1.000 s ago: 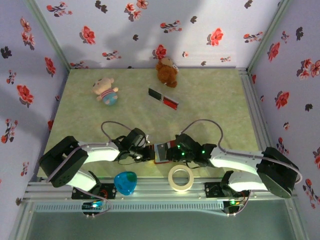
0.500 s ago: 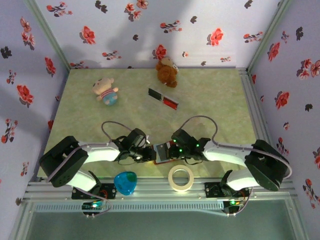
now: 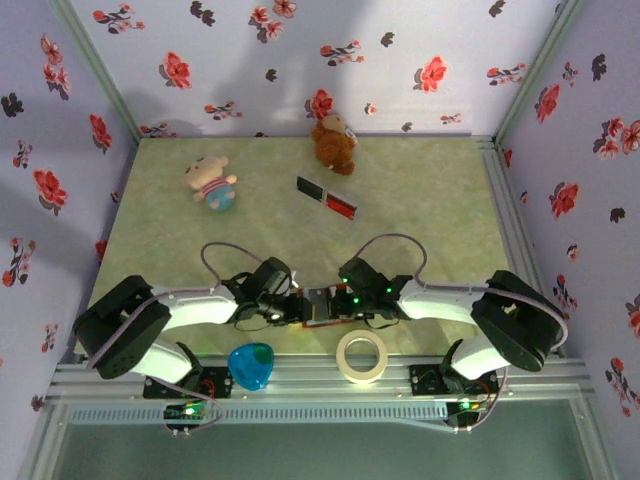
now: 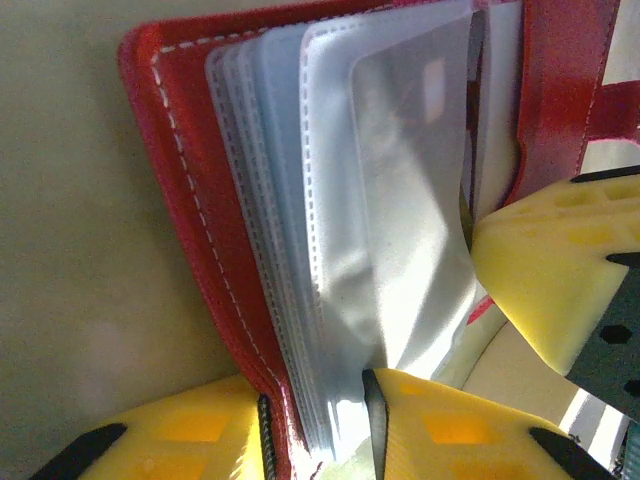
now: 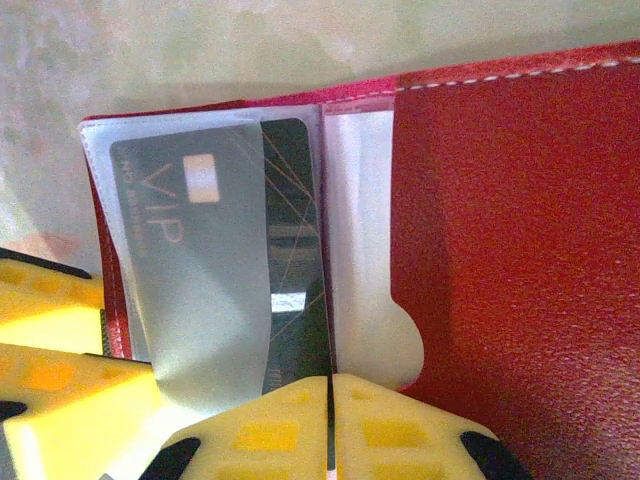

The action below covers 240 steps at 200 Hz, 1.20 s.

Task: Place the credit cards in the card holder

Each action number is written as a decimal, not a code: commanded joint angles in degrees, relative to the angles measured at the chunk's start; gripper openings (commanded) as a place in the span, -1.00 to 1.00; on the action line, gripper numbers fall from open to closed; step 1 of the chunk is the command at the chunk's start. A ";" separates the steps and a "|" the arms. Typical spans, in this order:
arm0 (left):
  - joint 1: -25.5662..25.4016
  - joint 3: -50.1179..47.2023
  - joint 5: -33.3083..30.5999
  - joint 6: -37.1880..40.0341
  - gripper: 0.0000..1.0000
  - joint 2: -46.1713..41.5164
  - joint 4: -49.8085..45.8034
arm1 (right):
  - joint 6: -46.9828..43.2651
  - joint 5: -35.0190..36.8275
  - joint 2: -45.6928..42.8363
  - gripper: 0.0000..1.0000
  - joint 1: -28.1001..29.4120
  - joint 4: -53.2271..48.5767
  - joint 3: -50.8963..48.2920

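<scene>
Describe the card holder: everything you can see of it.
The card holder lies open on the table near the front edge, between both pincers. Its cover is glossy dark red, leather-like, with pale stitching. Inside, frosted plastic sleeves fan out. A dark VIP card sits partly in one sleeve, its end pinched by the shut right pincer. The left pincer straddles cover and sleeves at one edge.
</scene>
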 commanded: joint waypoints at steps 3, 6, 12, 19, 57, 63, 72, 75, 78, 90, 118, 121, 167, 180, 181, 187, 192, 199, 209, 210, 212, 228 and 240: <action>-0.35 -0.89 -1.52 0.53 -0.35 0.01 -3.97 | 1.96 -4.49 1.12 -0.82 0.28 6.83 -0.36; -0.32 -0.85 -1.59 0.63 -0.34 -0.03 -4.07 | 2.01 -4.61 1.13 -0.82 0.28 7.02 -0.44; -0.33 -0.74 -1.71 0.87 -0.34 -0.26 -4.50 | 2.09 -4.62 1.07 -0.82 0.28 7.08 -0.53; -0.29 -0.51 -1.78 0.98 -0.33 -0.38 -5.04 | 2.24 -4.57 0.98 -0.81 0.27 7.12 -0.69; -0.22 -0.61 -1.99 1.00 -0.30 -1.47 -5.54 | 3.80 -6.57 -0.36 -0.79 -0.05 10.77 -1.99; -0.24 -0.43 -2.02 1.25 -0.30 -1.57 -6.14 | 4.04 -7.10 -0.56 -0.79 -0.23 11.22 -2.18; -0.10 -0.05 -2.13 1.51 -0.28 -1.85 -7.20 | 4.44 -7.66 -0.92 -0.76 -0.62 11.74 -2.53; -0.12 -0.03 -2.15 1.59 -0.27 -2.01 -7.51 | 4.55 -7.76 -1.09 -0.76 -0.80 11.79 -2.53; -0.04 -0.05 -2.31 1.70 -0.26 -2.26 -7.90 | 4.64 -7.77 -1.35 -0.75 -0.87 11.70 -2.61; 0.05 -0.31 -3.22 1.76 -0.19 -3.63 -8.98 | 4.29 -7.79 -2.16 -0.74 -1.32 10.40 -2.57; 1.75 -0.98 -3.60 2.50 -0.04 -7.70 -12.36 | 2.01 -7.66 -4.00 -0.66 -2.46 6.04 -1.76; 1.86 -1.03 -3.63 2.51 -0.02 -8.21 -12.81 | 2.01 -7.85 -4.18 -0.65 -2.61 5.90 -1.77; 5.16 -3.44 -4.70 2.66 -0.04 -11.39 -13.87 | -3.66 -5.40 -2.51 -0.50 -2.95 -5.00 3.18; 5.29 -3.27 -3.97 3.07 -0.11 -10.56 -12.69 | -3.88 -6.30 -1.08 -0.49 -2.98 -4.31 3.74; 5.28 -3.27 -3.90 3.05 -0.12 -10.45 -12.55 | -3.88 -6.39 -0.94 -0.49 -2.98 -4.20 3.76; 5.23 -3.22 -3.66 3.16 -0.17 -10.07 -11.66 | -3.95 -6.69 -0.25 -0.49 -2.95 -4.00 3.96; 5.26 -3.14 -3.48 3.15 -0.22 -9.64 -11.18 | -4.16 -6.82 0.32 -0.50 -2.91 -4.07 4.22; 5.26 -2.72 -3.31 3.41 -0.28 -9.04 -10.91 | -4.46 -6.80 1.10 -0.51 -2.95 -4.47 4.60; 5.26 -2.06 -2.84 3.71 -0.37 -8.15 -10.76 | -4.62 -6.71 1.95 -0.51 -2.94 -4.53 4.85; 5.21 -2.01 -2.76 3.69 -0.38 -8.06 -10.75 | -4.60 -6.68 2.07 -0.51 -2.96 -4.48 4.93; 5.25 -1.90 -2.66 3.66 -0.39 -7.88 -10.69 | -4.58 -6.70 2.16 -0.51 -2.97 -4.45 4.91; 5.25 -1.73 -1.73 3.66 -0.52 -6.89 -9.17 | -4.40 -6.97 3.18 -0.51 -2.95 -3.63 4.99; 5.26 -1.64 -1.47 3.88 -0.59 -6.11 -8.37 | -4.51 -7.33 3.88 -0.51 -2.94 -3.18 4.87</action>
